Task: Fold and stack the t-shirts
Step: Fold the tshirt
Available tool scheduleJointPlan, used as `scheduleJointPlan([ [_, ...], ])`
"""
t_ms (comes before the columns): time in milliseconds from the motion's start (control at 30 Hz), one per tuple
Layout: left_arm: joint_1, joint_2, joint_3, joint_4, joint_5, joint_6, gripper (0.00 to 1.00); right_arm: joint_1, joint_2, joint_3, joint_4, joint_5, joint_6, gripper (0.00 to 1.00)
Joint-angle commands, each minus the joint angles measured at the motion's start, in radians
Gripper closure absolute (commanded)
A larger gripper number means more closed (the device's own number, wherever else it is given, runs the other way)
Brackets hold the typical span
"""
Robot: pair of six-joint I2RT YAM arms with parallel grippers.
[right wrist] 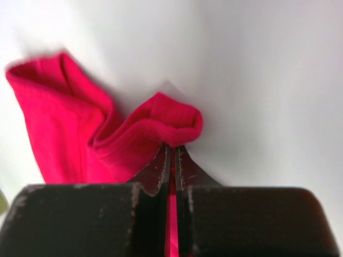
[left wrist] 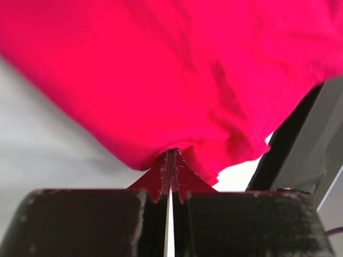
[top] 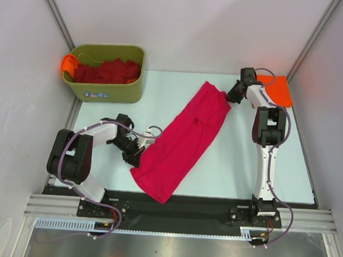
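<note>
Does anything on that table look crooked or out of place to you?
Yes. The crimson-pink t-shirt lies slanted across the table, bunched into a narrow strip rather than spread flat, pinched at opposite ends by the left pincer and right pincer. Also, orange cloth hangs over the green bin's corner rim.

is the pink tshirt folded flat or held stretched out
Stretched out: the pink t-shirt is a long narrow band, its ends pinched in the left gripper and right gripper.
</note>
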Motion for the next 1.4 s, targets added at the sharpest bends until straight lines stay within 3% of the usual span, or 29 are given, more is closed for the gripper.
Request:
scheduleJointPlan([
  [0,-0.058,0.034,0.03,0.036,0.09,-0.025,1.0,0.003,0.126,0.26,-0.143,0.044,-0.05,1.0],
  [133,-0.1,0.083,0.043,0.05,0.13,-0.03,0.99,-0.002,0.238,0.454,-0.134,0.059,-0.067,1.0],
  [333,-0.164,0.126,0.056,0.136,0.205,-0.106,0.99,-0.008,0.264,0.515,-0.056,0.121,-0.104,1.0],
  [733,-0.212,0.152,0.057,0.168,0.198,-0.137,0.94,0.008,0.328,0.561,0.093,0.147,-0.087,1.0],
  [967,-0.25,0.156,0.039,0.3,0.188,-0.257,0.94,0.015,0.359,0.612,0.143,0.161,-0.046,1.0],
  [1033,-0.267,0.159,0.043,0.306,0.194,-0.266,0.92,0.011,0.353,0.618,0.15,0.164,-0.056,0.92],
  [1067,-0.272,0.159,0.045,0.305,0.193,-0.267,0.83,0.008,0.338,0.618,0.151,0.168,-0.064,0.86],
  [1100,-0.276,0.159,0.045,0.303,0.191,-0.267,0.76,0.006,0.328,0.618,0.15,0.176,-0.073,0.71],
  [1167,-0.276,0.156,0.053,0.276,0.184,-0.254,0.56,0.003,0.286,0.606,0.145,0.194,-0.099,0.57],
  [1233,-0.256,0.147,0.062,0.248,0.178,-0.24,0.5,-0.014,0.247,0.577,0.15,0.193,-0.102,0.4],
  [1300,-0.232,0.126,0.066,0.222,0.165,-0.234,0.41,-0.026,0.186,0.566,0.128,0.191,-0.095,0.3],
  [1367,-0.195,0.106,0.08,0.179,0.135,-0.221,0.34,-0.038,0.093,0.528,0.079,0.208,-0.104,0.28],
])
